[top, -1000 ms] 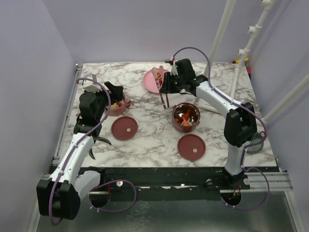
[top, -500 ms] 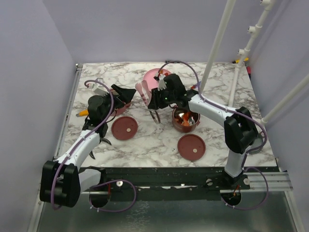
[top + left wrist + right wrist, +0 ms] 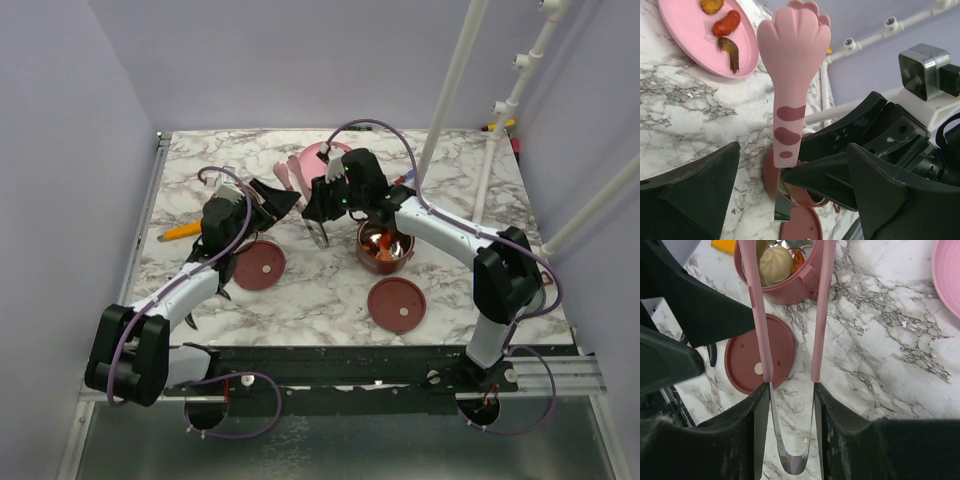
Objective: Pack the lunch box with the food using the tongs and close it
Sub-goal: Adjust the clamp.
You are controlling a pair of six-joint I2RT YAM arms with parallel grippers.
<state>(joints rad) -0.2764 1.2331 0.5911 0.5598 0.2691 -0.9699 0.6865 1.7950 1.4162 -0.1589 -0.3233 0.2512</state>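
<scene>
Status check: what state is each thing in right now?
Left hand: open.
Right hand: shut on tongs.
Tongs: held, arms spread.
Left tier: uncovered, food inside.
Right tier: uncovered, food inside.
Left lid: off, lying flat.
Right lid: off, lying flat.
Plate: three pieces on it.

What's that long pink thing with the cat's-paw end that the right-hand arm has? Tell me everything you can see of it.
These are long slim pink tongs: two thin, plastic-looking arms ending in cat-paw-shaped tips with darker pink patches, joined at the other end by a shiny steel U-bend. The black right gripper clamps both arms from outside, just above that bend, leaving a gap between them. They are held slanting over the white marble table.
</scene>
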